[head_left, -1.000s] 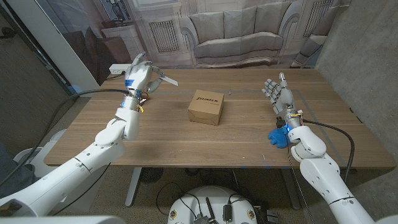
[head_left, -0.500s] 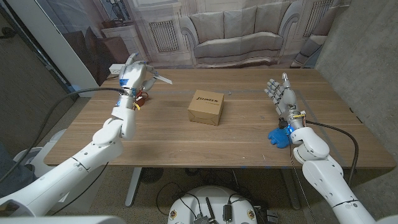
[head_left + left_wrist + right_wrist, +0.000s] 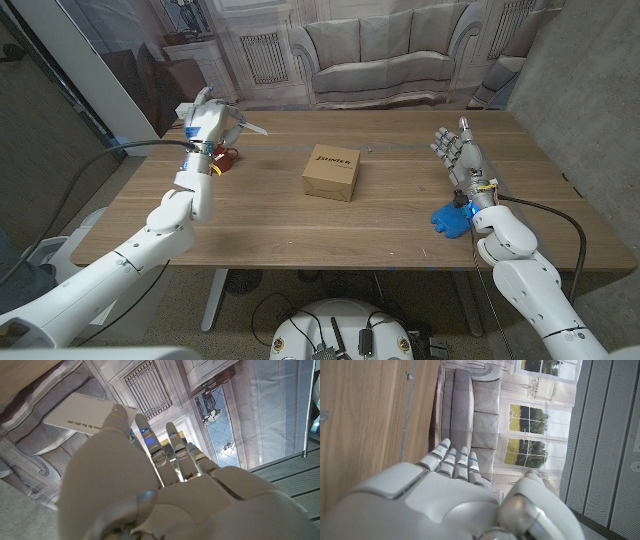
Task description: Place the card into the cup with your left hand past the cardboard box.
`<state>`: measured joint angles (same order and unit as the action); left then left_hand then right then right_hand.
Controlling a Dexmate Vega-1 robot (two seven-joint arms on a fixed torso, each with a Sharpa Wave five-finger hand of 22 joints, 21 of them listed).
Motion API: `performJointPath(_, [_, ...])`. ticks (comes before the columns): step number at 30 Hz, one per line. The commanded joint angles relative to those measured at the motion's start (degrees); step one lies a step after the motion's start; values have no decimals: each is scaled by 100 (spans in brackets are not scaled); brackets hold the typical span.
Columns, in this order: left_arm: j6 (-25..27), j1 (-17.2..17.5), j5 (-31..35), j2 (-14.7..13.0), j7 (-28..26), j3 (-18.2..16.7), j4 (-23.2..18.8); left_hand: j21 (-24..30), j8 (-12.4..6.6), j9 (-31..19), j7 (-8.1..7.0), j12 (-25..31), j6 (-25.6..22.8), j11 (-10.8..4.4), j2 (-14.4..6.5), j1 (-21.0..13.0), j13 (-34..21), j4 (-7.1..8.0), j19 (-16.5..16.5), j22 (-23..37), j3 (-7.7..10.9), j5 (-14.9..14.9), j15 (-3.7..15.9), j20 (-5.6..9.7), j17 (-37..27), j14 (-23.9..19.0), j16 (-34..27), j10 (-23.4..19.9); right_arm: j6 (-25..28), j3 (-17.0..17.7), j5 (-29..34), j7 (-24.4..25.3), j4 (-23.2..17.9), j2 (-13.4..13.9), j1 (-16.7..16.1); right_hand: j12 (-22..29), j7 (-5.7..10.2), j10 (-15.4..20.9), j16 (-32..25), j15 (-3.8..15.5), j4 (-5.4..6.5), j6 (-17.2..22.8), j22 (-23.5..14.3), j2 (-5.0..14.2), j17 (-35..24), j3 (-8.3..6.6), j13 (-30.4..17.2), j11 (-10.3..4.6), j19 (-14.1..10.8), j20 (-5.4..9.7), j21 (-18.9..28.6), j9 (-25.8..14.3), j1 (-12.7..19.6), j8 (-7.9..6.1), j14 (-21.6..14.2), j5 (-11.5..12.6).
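Observation:
My left hand (image 3: 207, 118) is raised above the table's far left part and pinches a white card (image 3: 250, 127) that sticks out toward the middle. In the left wrist view the card (image 3: 82, 412) sits at the fingertips of that hand (image 3: 150, 485). Just beneath the hand, a small red cup (image 3: 227, 155) stands on the table, partly hidden by my wrist. The cardboard box (image 3: 332, 172) lies mid-table, to the right of the cup. My right hand (image 3: 458, 152) stands upright at the far right, fingers extended and holding nothing; the same hand (image 3: 445, 495) shows beside the wooden table (image 3: 365, 420).
A blue object (image 3: 450, 218) lies on the table by my right wrist. The wooden table (image 3: 260, 220) has bare surface between the box and the front edge. Behind the table's far edge hangs a backdrop printed with a sofa.
My left hand has moved left and slightly up with the card, now over the red cup. My right hand has drifted a little to the right and slightly toward the front.

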<state>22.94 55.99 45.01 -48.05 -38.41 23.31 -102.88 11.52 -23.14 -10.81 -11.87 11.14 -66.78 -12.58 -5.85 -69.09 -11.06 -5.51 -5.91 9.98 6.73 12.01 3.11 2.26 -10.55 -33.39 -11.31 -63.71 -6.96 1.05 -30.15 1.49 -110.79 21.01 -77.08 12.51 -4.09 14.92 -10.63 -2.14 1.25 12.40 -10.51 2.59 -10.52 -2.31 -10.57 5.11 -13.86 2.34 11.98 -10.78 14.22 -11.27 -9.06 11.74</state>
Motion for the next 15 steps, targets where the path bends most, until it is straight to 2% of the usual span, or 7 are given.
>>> performJointPath(1, [292, -54, -12, -87, -28, -8, 126, -8, 6, -10, 2, -20, -55, -6, -14, -37, -13, -13, -49, 10, 52, -19, 882, 420, -8, -52, 14, -69, 144, 125, 27, 75, -198, -9, -131, 14, 1, 48, -31, 6, -9, 75, -15, 53, -19, 8, -20, -16, -63, 41, -13, -22, 15, -31, -43, 13])
performJointPath(15, [608, -100, 69, -252, -9, -37, 112, -13, -2, -11, 7, -18, -85, -4, -10, -40, -16, -3, -58, 10, 70, -20, 883, 435, -8, -87, 16, -84, 184, 126, 44, 42, -125, -65, -50, 12, 2, 50, -28, 2, -10, 74, -16, 54, -20, 16, -20, -9, -67, 42, -14, -23, 13, -27, -42, 12])
